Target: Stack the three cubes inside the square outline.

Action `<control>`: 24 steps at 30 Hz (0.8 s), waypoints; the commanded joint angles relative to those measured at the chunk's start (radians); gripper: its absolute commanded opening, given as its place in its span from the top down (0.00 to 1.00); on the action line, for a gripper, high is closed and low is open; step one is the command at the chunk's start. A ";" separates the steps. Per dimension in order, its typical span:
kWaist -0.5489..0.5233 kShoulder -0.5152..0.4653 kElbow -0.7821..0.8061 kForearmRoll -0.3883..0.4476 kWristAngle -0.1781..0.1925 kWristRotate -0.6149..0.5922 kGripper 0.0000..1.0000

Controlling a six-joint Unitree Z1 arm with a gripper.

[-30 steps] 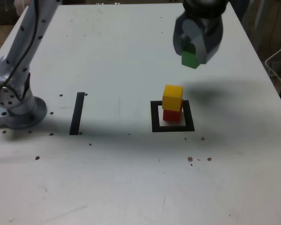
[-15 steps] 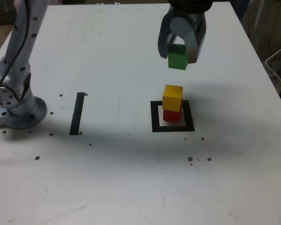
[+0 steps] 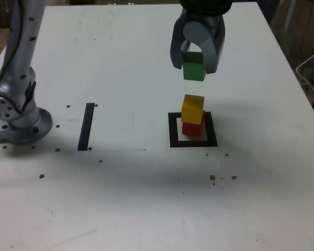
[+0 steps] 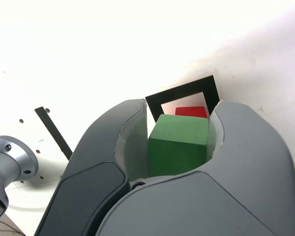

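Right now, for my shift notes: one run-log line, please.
pincer: shut on green cube | green cube: above yellow cube, apart | yellow cube: on red cube | red cube: inside square outline

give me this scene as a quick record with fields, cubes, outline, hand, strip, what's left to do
green cube: held in the hand, above the stack
hand: shut on the green cube
yellow cube: on top of the red cube
red cube: at the bottom, inside the square outline
square outline: black tape frame around the red cube
black strip: flat on the table, toward the exterior view's left of the outline
left to do: set the green cube on the yellow one
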 commanded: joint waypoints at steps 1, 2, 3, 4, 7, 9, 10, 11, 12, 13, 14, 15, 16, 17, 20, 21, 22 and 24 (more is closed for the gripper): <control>-0.007 -0.008 0.011 0.013 0.002 -0.003 0.86; -0.010 -0.008 0.015 0.013 0.003 -0.005 0.86; -0.014 -0.008 0.020 0.012 0.005 -0.007 0.86; -0.018 -0.008 0.023 0.012 0.007 -0.011 0.86; -0.033 -0.008 0.033 0.011 0.014 -0.024 0.86; -0.041 -0.008 0.038 0.011 0.017 -0.037 0.86; -0.045 -0.008 0.040 0.010 0.018 -0.044 0.86; -0.048 -0.007 0.042 0.010 0.018 -0.051 0.86; -0.051 -0.007 0.043 0.009 0.018 -0.058 0.86; -0.055 -0.007 0.044 0.009 0.018 -0.066 0.86; -0.058 -0.007 0.044 0.008 0.018 -0.072 0.86; -0.061 -0.007 0.043 0.008 0.018 -0.078 0.86; -0.065 -0.007 0.042 0.008 0.017 -0.082 0.86; -0.068 -0.007 0.042 0.008 0.017 -0.086 0.86; -0.077 -0.007 0.043 0.008 0.015 -0.094 0.86; -0.079 -0.006 0.044 0.007 0.014 -0.097 0.86; -0.081 -0.005 0.046 0.006 0.013 -0.099 0.86; -0.085 -0.004 0.049 0.003 0.012 -0.104 0.86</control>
